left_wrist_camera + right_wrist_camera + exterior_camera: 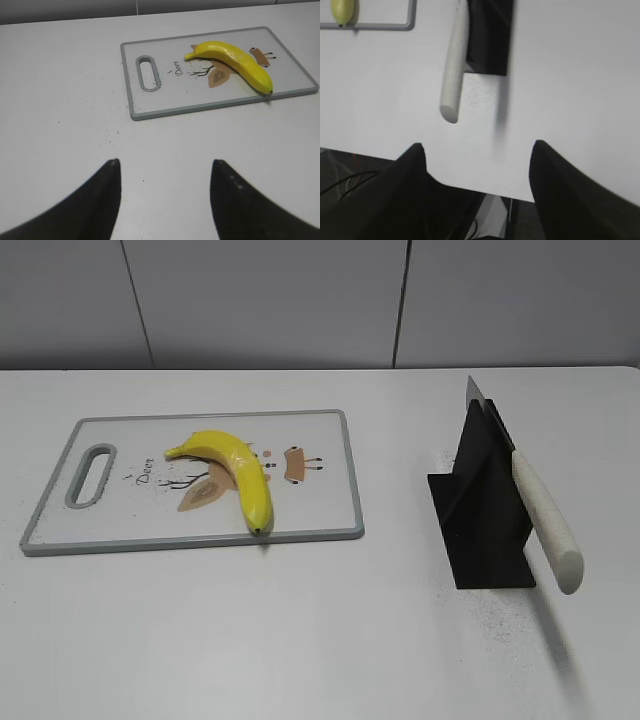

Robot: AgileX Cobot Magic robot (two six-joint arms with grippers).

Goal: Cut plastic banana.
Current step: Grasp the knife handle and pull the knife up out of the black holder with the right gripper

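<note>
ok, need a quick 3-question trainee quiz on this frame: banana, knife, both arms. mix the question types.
1. True or false: the yellow plastic banana lies on the grey-rimmed white cutting board.
2. Multiple choice: the white-handled knife is
A) in the right gripper
B) resting in the black knife stand, handle sticking out towards the table's front edge
C) flat on the board
3. Fill in: the fingers of the left gripper are ____, holding nothing.

Key
1. True.
2. B. The right gripper is open, short of the handle.
3. Open.
</note>
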